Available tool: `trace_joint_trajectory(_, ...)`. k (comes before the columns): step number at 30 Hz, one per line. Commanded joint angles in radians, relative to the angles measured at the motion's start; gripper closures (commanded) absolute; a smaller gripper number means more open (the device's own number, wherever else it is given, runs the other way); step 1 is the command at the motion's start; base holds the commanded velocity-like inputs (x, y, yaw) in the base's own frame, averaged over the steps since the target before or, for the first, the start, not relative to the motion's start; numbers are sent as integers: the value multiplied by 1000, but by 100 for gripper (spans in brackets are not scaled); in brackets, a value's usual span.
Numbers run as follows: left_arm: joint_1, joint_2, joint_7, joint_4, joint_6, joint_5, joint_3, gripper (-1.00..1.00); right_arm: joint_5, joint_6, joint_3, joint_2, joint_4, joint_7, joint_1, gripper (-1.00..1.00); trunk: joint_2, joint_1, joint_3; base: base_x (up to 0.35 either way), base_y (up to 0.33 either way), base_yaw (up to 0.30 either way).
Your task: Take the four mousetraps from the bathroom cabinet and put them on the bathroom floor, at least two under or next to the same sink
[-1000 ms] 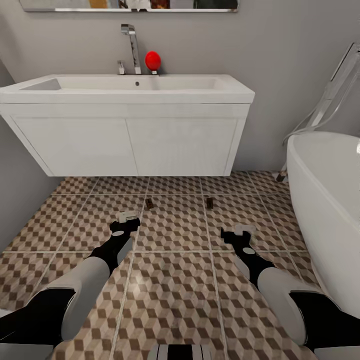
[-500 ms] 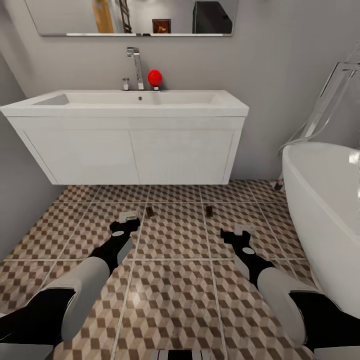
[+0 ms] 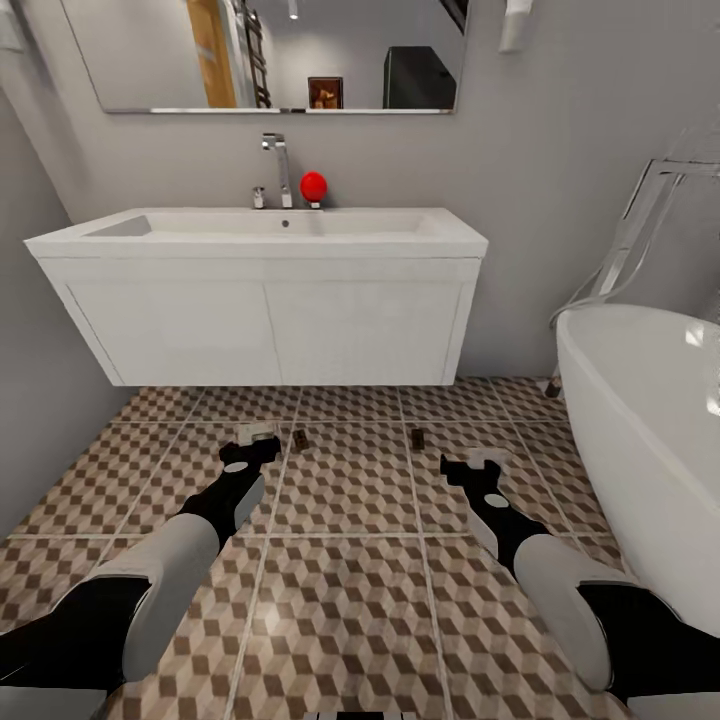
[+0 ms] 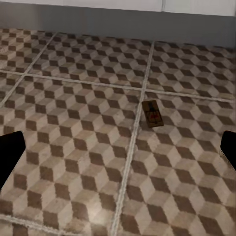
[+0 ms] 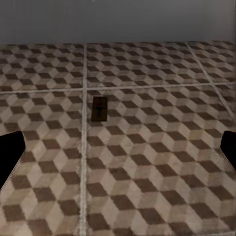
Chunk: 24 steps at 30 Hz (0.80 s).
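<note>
Mousetraps point(image 3: 298, 438) point(image 3: 417, 438) lie on the floor point(image 3: 350, 560) just beyond each hand point(image 3: 256, 433) point(image 3: 478, 460) — both wide open, empty.

Looking down at the floor point(image 4: 73, 147), cube-pattern tiles in brown, tan and cream with pale grout lines; one mousetrap point(image 4: 153, 114) lies flat on it, just beside a grout line, small wooden board with a red mark and thin metal bits; the two black fingertips point(image 4: 10, 152) sit at opposite edges, spread wide with nothing between them; grey wall base and a white strip along the far edge.
</note>
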Motion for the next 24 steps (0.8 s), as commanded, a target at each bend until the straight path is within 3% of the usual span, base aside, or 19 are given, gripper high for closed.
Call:
trace_joint_trajectory(1, -1, 0, 2, 1, -4, 5, 1, -100, 3, -4, -3, 0, 0, -3, -1, -100, 0, -1, 3, 0, 0, 0)
trace_joint_trajectory(13, -1, 0, 2, -3, -4, 5, 1, -100, -1, 2, -4, -1, -9, -6, -1, -100, 3, -6, 50, 0, 0, 0)
trace_joint_trajectory(24, -1, 1, 1, -4, -4, 5, 1, -100, -1, 5, -4, -4, -10, -53, -1, -100, 5, -11, 92, 0, 0, 0)
